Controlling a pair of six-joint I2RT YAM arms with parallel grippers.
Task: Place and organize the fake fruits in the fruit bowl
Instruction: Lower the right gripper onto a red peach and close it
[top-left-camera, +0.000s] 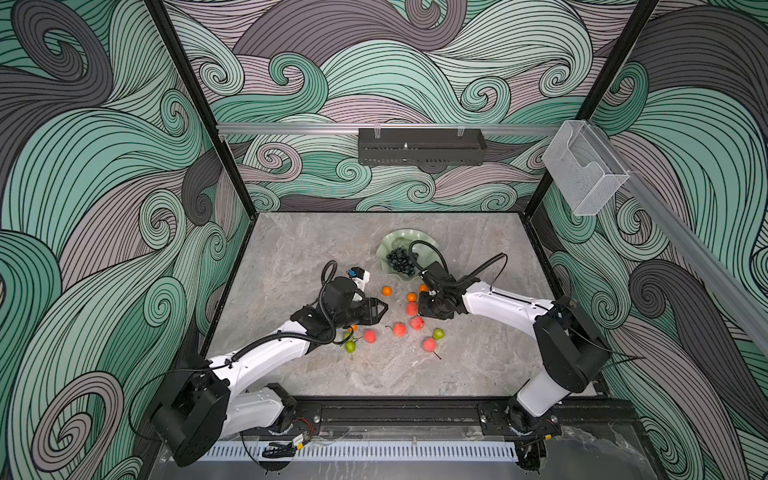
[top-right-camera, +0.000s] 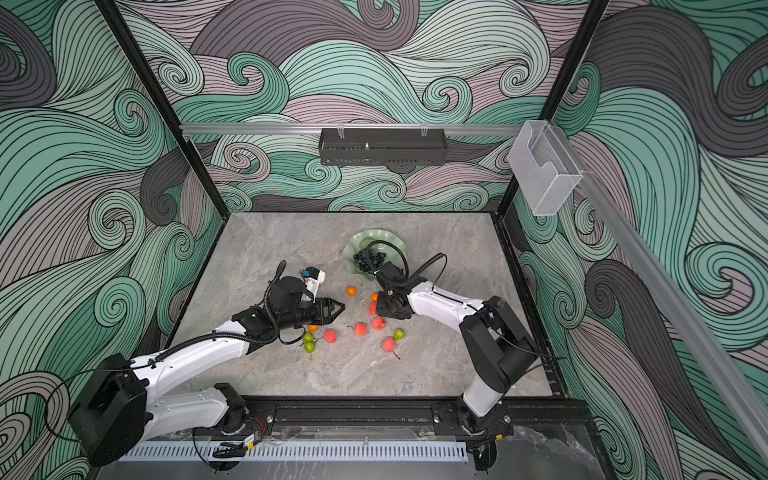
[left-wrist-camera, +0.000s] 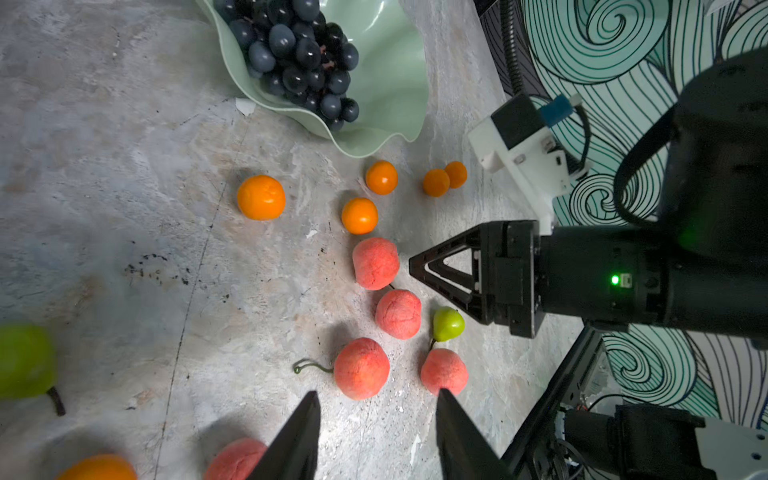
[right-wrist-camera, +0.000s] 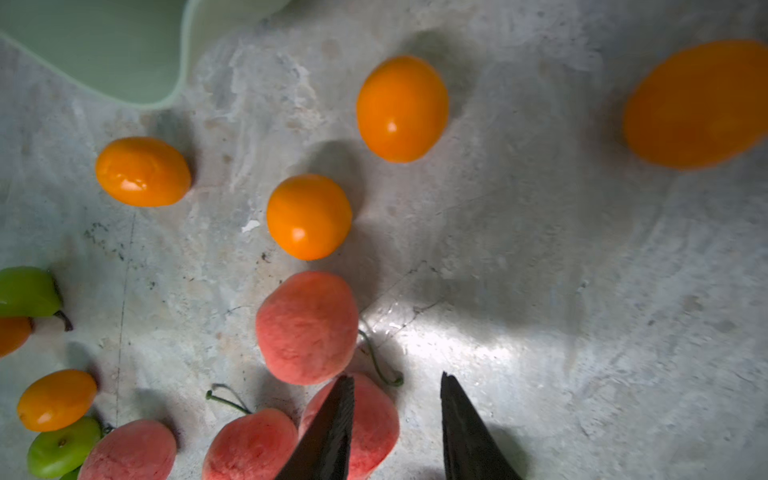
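Grape bunch (left-wrist-camera: 299, 58) lies in fruit bowl (left-wrist-camera: 395, 83).

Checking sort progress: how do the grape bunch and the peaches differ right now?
Place: the grape bunch lies in the fruit bowl; the peaches lie on the table outside it.
Look: the grape bunch is one cluster of glossy blue-black berries; the peaches are five separate matte pinkish-red balls.
Size: the grape bunch spans wider than any single peach.
Shared: both are fake fruits, resting unheld.
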